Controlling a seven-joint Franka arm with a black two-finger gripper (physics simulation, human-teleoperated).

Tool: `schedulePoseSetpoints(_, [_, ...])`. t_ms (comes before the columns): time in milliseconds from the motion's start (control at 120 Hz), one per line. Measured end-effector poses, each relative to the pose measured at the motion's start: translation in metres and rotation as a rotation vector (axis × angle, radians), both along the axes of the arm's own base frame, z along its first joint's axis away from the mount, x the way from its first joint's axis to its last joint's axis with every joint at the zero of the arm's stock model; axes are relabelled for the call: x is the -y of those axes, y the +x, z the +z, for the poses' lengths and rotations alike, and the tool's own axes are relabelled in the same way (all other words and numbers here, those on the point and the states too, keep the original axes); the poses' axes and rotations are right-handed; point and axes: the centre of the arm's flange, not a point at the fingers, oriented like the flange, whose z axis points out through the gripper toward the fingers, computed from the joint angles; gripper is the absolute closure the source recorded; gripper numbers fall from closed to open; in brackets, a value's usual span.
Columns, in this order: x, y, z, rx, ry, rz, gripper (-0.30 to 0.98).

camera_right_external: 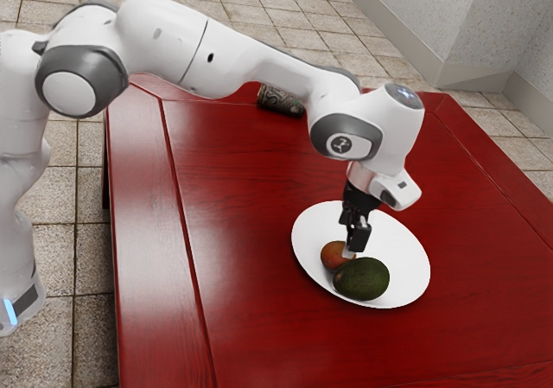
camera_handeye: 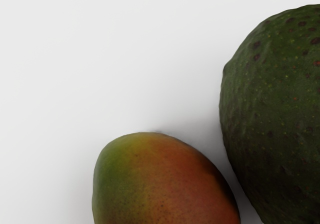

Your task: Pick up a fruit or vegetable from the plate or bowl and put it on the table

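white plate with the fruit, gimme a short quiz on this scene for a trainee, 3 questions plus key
1. How many fruits lie on the white plate?
2. Fill in the missing word: the orange-red and green fruit is ____ than the dark green fruit.
3. True or false: the gripper is over the plate, not over the bare table.

Key: 1. two; 2. smaller; 3. true
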Motion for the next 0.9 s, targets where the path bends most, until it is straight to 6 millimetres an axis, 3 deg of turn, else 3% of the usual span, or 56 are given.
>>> schedulePoseSetpoints(183, [-0.004,0.003,-0.02,-0.025,-0.008,0.016,0.0])
schedulePoseSetpoints(600, [-0.01,0.01,-0.043,-0.049,-0.022,0.038,0.02])
schedulePoseSetpoints(717, [-0.01,0.011,-0.045,-0.05,-0.023,0.04,0.09])
schedulePoseSetpoints(900, [-0.01,0.012,-0.047,-0.051,-0.018,0.041,0.32])
